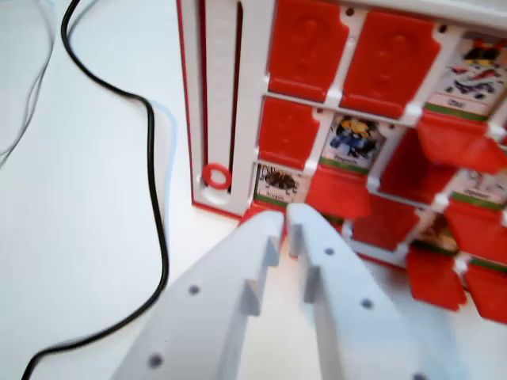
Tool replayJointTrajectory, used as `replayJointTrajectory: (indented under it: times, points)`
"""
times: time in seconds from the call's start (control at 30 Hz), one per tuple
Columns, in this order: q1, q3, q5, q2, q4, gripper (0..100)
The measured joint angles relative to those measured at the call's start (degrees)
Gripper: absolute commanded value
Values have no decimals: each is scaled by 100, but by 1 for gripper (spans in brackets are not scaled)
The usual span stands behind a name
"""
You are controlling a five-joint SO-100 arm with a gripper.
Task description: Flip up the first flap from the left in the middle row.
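Note:
A red and white flap board (252,95) fills the wrist view's upper right. In its second row from me, the leftmost red flap (287,131) lies flat, showing its blank back. Beside it a flap is folded down from a blue picture card (356,138). In the nearest row the leftmost picture card (277,182) also lies bare. My white gripper (287,226) reaches in from the bottom, its tips at the board's near left corner just below that card. The fingers sit almost together with only a thin slit and nothing between them.
A white slider track with a red ring (215,176) runs along the board's left edge. A black cable (154,166) curves over the white table on the left, with thin grey wires (32,87) further left. More bared cards and red flaps (467,150) crowd the right.

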Motion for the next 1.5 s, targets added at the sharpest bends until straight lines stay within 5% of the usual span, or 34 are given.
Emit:
replayJointTrajectory:
  times: [0.17,0.33,0.67,1.5]
  points:
    - [53,905,-413,2909,1617,0]
    - [264,1512,-659,5774,3138,0]
    - [378,1028,-659,6697,4825,0]
    - [1230,773,-589,6697,4931,0]
